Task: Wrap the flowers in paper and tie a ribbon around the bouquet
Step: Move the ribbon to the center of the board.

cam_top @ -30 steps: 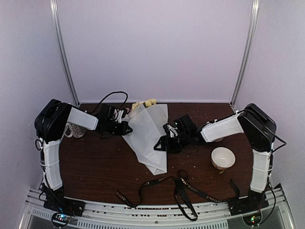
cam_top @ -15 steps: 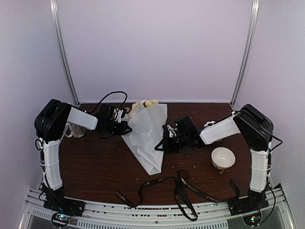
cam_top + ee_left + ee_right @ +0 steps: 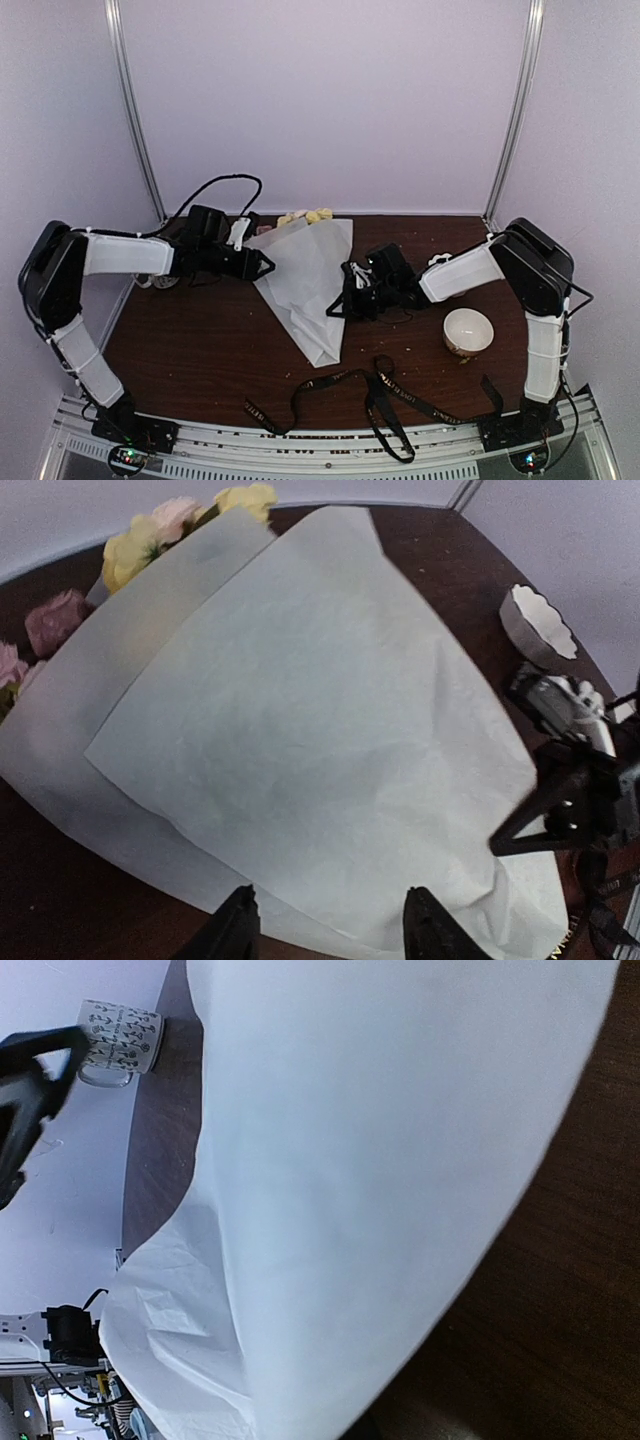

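Brown wood makes up the counter (image 3: 200, 340). The paper (image 3: 305, 280) lies in the middle of it in the top view. It is folded over itself into a long shape. It is wide near the top of the frame and comes to a point lower down. The flowers (image 3: 305, 216) poke out at the wide end, at the upper edge of the paper. Yellow blooms show there. In the left wrist view, pink ones peek out at the far left too.

The left gripper (image 3: 265, 265) sits just beside the left edge of the paper. In its own view the two fingers (image 3: 240, 925) stand apart at the bottom of the frame. The paper's edge lies just past them, and nothing is pinched between them.

The right gripper (image 3: 335, 303) is at the right edge of the paper, a bit lower in the frame. Its fingers are pressed tight together. The right wrist view is about half paper, so I cannot tell if a bit of the sheet is caught in them.

The ribbon (image 3: 380, 390) lies loose on the counter, low in the frame. It is below the pointed end of the paper.

A white bowl (image 3: 468, 330) stands at the right of the frame, under the right arm. A patterned mug (image 3: 120, 1040) stands at the left, past the left arm.
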{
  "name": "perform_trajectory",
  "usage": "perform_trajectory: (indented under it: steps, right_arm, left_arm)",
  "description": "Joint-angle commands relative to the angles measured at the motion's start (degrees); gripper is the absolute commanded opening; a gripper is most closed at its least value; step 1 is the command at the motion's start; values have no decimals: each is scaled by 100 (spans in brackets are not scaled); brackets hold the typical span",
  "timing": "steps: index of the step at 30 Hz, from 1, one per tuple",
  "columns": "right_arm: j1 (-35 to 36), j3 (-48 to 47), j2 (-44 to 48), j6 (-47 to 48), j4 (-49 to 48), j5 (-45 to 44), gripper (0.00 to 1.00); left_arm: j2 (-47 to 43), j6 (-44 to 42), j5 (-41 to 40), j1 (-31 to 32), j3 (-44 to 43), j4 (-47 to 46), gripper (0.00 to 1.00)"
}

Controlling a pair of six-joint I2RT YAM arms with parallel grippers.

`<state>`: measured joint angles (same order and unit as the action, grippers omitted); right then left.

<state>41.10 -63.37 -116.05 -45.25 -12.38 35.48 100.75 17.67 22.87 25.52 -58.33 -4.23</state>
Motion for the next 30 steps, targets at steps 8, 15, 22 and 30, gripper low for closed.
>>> perform_trajectory:
  steps: [8,15,22,30]
  right_arm:
    - [63,-148,309,527,663,-278,0]
    - [109,-254,374,703,930,-464,0]
    - [117,-361,381,736,1018,-454,0]
    - [117,-433,410,729,1083,-436,0]
  left_arm:
    - [-1145,-2390,-1062,3442,88,3184,55]
    - [-43,-2315,-1636,3829,-590,4087,56]
    - [76,-2365,-1369,3864,-637,4124,56]
    - [447,-2607,-1073,3864,-723,4559,31]
